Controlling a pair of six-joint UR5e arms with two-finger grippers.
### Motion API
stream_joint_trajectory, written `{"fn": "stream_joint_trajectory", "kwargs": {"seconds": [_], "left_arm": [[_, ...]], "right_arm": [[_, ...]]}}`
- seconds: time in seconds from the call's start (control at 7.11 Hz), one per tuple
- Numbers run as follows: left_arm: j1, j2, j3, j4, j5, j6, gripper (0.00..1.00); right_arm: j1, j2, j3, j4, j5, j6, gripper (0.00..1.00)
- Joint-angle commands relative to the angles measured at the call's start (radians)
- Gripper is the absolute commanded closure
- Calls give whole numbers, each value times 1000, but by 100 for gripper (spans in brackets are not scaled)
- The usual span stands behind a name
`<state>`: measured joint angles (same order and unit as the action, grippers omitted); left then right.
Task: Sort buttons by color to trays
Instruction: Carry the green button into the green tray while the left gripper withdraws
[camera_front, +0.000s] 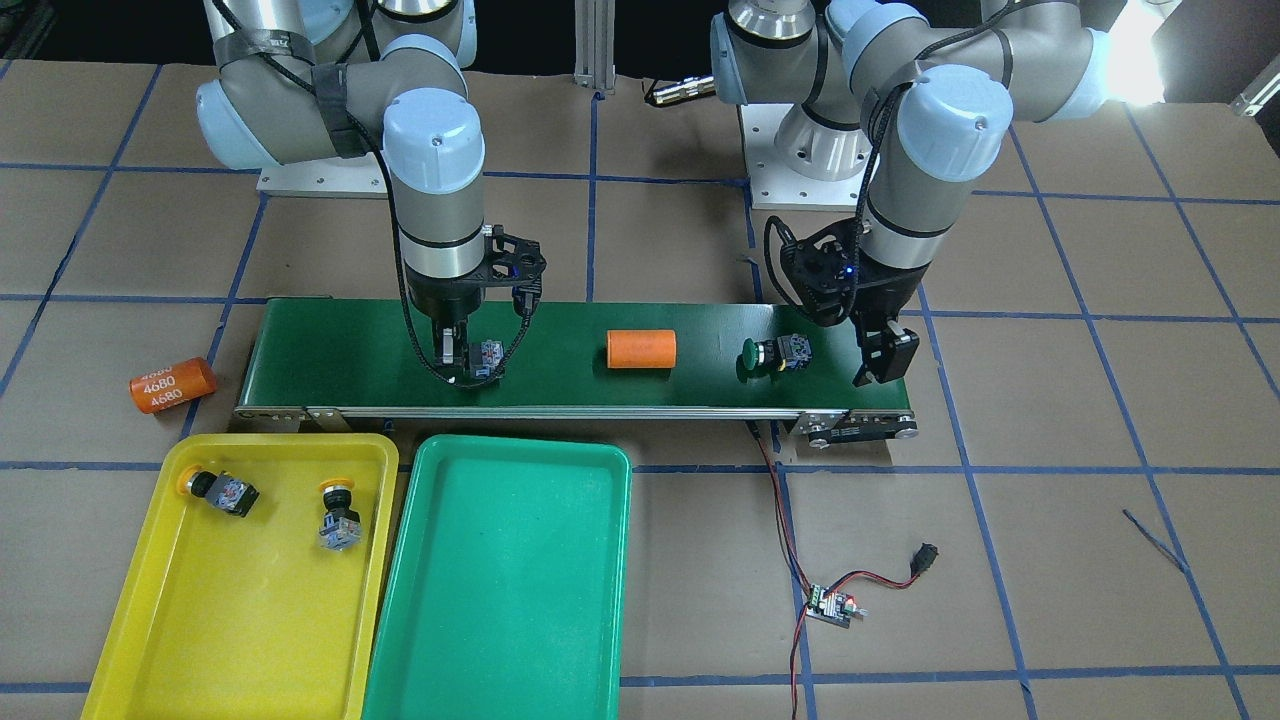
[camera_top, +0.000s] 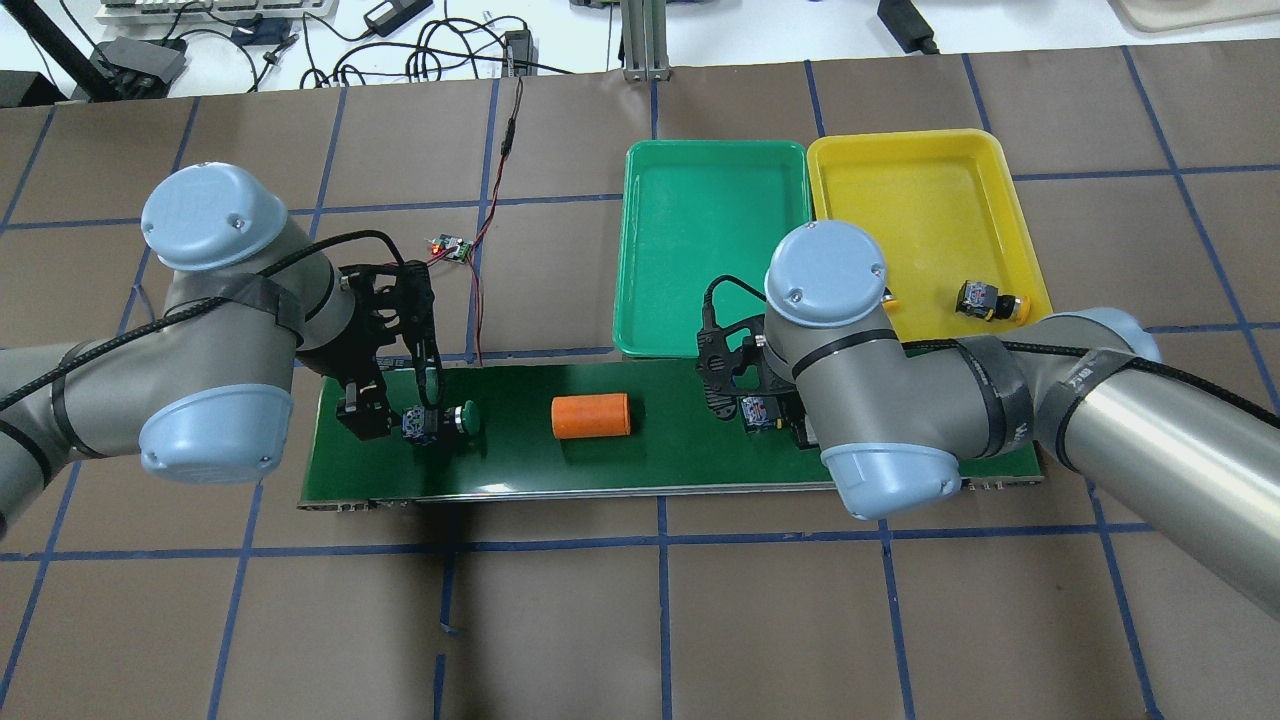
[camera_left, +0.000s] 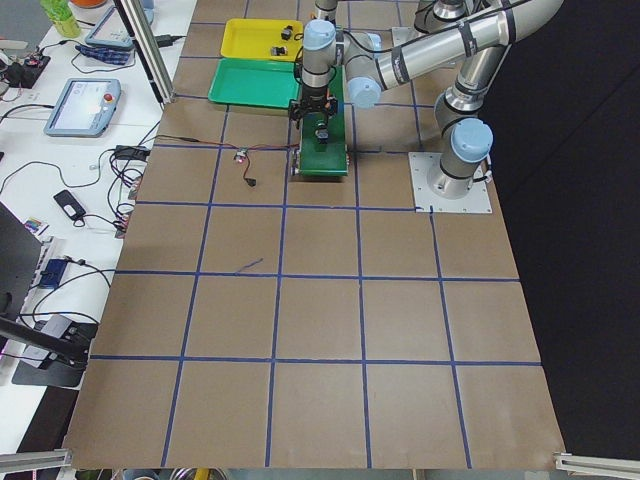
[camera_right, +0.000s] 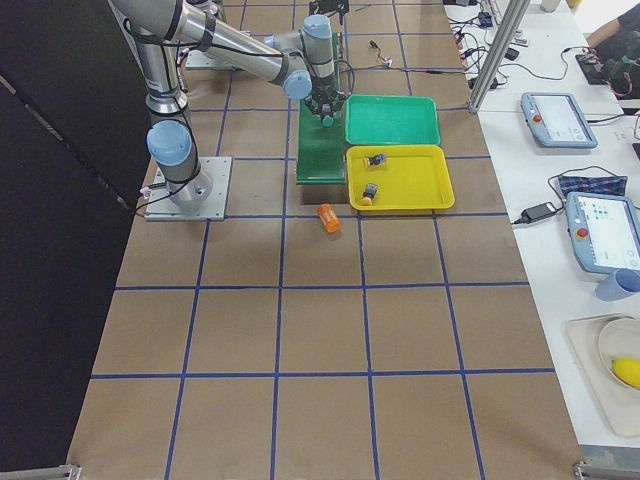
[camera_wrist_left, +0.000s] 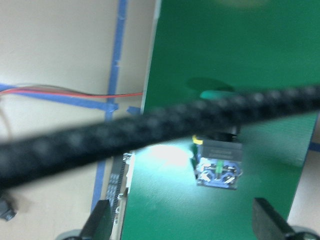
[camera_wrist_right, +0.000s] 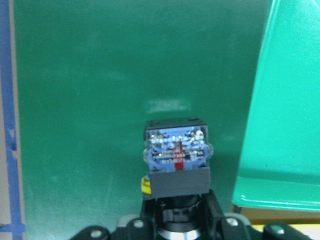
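A green-capped button (camera_front: 775, 354) lies on its side on the conveyor belt (camera_front: 330, 345). My left gripper (camera_front: 882, 360) is open just beside it at the belt's end. In the left wrist view the button (camera_wrist_left: 217, 162) lies ahead of the spread fingertips (camera_wrist_left: 100, 220). My right gripper (camera_front: 455, 362) is down at the belt and shut on another button (camera_front: 488, 356), whose contact block (camera_wrist_right: 176, 149) sticks out; its cap colour is hidden. Two yellow buttons (camera_front: 222, 490) (camera_front: 338, 515) lie in the yellow tray (camera_front: 240, 620). The green tray (camera_front: 500, 580) holds nothing.
An orange cylinder (camera_front: 641, 348) lies mid-belt between the two grippers. A second one marked 4680 (camera_front: 172, 385) lies on the table off the belt's end. A small circuit board (camera_front: 832, 605) with red-black wires sits beyond the belt.
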<state>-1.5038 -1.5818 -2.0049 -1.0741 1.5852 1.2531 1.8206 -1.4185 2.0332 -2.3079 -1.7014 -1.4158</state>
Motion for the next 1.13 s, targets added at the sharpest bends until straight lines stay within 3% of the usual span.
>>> {"fn": "stream_joint_trajectory", "kwargs": {"seconds": [0.0,0.28,0.42,0.56,0.7,0.84,0.98], "left_arm": [[8,-38,148,-156,-2,-352,0],[10,-75,288,-254,-2,-540,0],[7,-81,320,-268,-10,-757,0],[-4,-78,336,-321,-11,-935,0],[-16,-51,340,-405,-13,-1092,0],[-36,-11,341,-461,-11,-1109,0],[-38,21,324,-463,-13,-1123,0]], "right_arm": [[-6,94,-193,21,-4,6,100],[-7,310,-412,12,-12,6,100],[-7,398,-448,-32,-11,9,93],[-9,459,-456,-127,-1,-2,47],[-10,470,-456,-136,3,4,13],[-12,458,-456,-131,5,11,0],[-14,423,-458,-124,15,12,0]]}}
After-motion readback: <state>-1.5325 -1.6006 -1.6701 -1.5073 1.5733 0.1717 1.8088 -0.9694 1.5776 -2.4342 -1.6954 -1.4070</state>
